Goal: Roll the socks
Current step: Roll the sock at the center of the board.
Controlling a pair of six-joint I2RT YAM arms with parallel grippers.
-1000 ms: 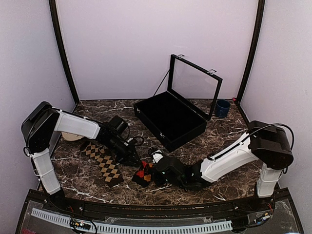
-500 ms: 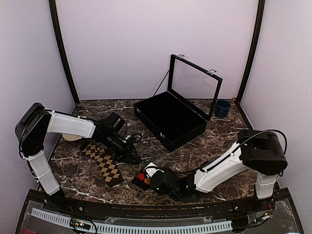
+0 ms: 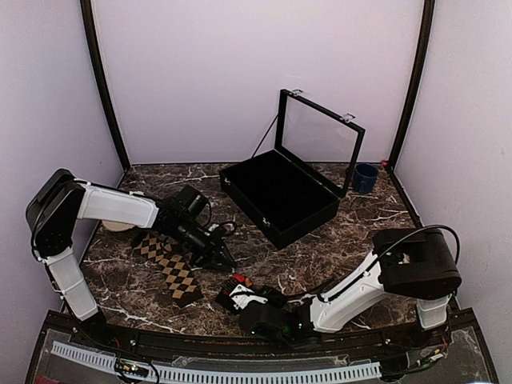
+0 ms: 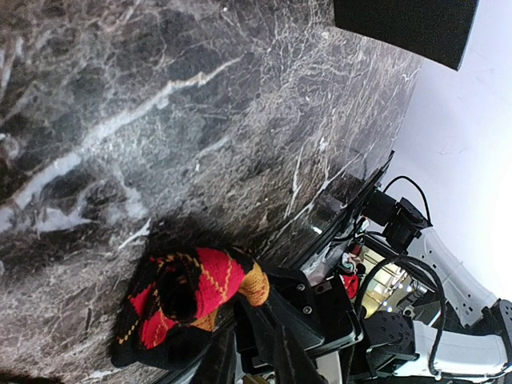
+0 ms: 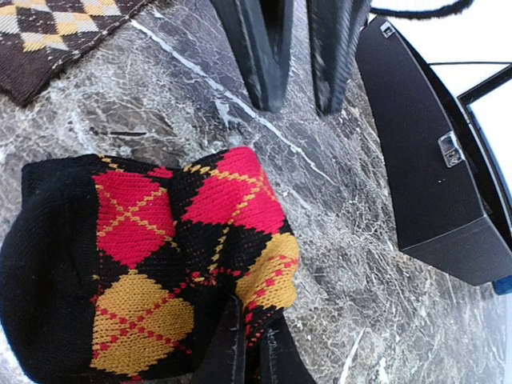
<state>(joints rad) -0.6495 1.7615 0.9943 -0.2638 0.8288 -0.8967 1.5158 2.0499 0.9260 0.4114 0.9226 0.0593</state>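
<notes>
Right gripper (image 5: pixel 250 342) pinches the red-and-orange sock (image 5: pixel 160 264).
Its fingers are closed on the bundle's edge. Just beyond, the left gripper (image 5: pixel 296 100) hangs slightly parted and empty, with the tan sock (image 3: pixel 174 270) flat beside it.

The black argyle fabric sock with red and orange diamonds (image 5: pixel 152 264) carried thin diagonal lines: yellow over the red diamonds, red over the orange. The flat black argyle fabric sock with tan diamonds (image 3: pixel 172 268) showed tan and cream diamonds on a black-brown ground. The marble table top (image 3: pixel 360 224) was dark grey-brown, veined white. The open rectangular case (image 3: pixel 276 196) was black throughout. The small round cup (image 3: pixel 366 178) was dark blue.
</notes>
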